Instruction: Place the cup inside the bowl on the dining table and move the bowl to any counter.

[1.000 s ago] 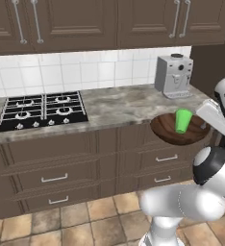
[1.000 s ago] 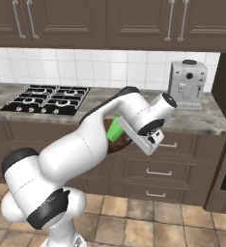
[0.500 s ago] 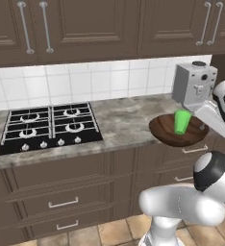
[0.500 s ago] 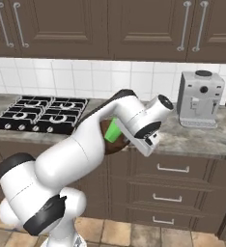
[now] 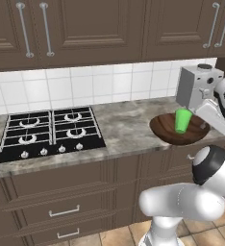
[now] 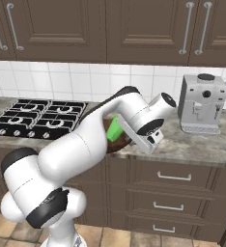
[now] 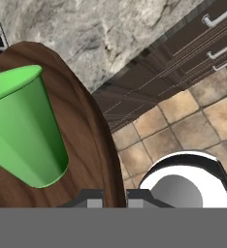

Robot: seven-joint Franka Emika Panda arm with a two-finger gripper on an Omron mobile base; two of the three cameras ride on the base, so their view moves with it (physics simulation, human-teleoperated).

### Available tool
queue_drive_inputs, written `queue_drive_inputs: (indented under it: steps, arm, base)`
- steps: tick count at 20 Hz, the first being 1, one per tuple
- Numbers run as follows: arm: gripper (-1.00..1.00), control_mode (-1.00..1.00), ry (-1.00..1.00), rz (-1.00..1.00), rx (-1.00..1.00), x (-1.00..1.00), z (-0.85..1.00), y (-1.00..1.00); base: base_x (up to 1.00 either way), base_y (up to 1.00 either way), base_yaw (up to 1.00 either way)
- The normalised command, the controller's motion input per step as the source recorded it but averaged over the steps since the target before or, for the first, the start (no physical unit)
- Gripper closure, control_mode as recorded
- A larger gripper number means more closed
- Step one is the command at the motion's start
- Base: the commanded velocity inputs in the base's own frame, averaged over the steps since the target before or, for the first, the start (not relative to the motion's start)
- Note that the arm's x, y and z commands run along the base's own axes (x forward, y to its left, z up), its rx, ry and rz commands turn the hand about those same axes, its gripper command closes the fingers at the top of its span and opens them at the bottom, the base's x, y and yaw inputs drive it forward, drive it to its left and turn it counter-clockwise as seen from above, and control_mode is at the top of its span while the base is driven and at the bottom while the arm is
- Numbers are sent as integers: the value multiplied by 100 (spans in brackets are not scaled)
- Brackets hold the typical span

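Note:
The dark brown wooden bowl (image 5: 163, 130) hangs at the front edge of the grey stone counter (image 5: 124, 122), just left of the coffee machine. Whether it touches the stone I cannot tell. The green cup (image 5: 182, 120) stands inside it, leaning a little. My gripper (image 7: 114, 197) is shut on the bowl's (image 7: 93, 131) right rim, one fingertip on each side of the wood. Close in the hand view, the cup (image 7: 25, 131) sits in the bowl, with the counter edge and floor tiles beyond. From the right base view, cup (image 6: 115, 129) and bowl (image 6: 117, 145) peek out behind my forearm. The dining table is out of view.
A black gas hob (image 5: 47, 132) takes up the left of the counter. A grey coffee machine (image 5: 198, 86) stands at the back right, close behind the bowl. Dark drawer fronts (image 6: 168, 193) run below, wall cabinets above. Bare stone lies between hob and bowl.
The whole picture has shifted: the base has driven closer to the counter. The bowl, with the cup in it and still gripped, has come from in front of the drawers to the counter's edge.

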Motion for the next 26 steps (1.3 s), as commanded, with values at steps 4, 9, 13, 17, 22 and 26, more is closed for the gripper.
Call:
queue_drive_inputs:
  steps: [4, 9, 13, 17, 22, 26]
  arm:
    - [100, 100, 0, 0, 0, 0, 0, 0]
    - [100, 100, 0, 0, 0, 0, 0, 0]
    - [100, 100, 0, 0, 0, 0, 0, 0]
    - [100, -100, 0, 0, 0, 0, 0, 0]
    - [100, -100, 0, 0, 2, -7, -14, 0]
    - [100, -100, -2, 0, 4, -8, -23, 2]
  base:
    - [0, 0, 0]
    - [0, 0, 0]
    - [0, 0, 0]
    - [0, 0, 0]
    - [0, 0, 0]
    - [0, 0, 0]
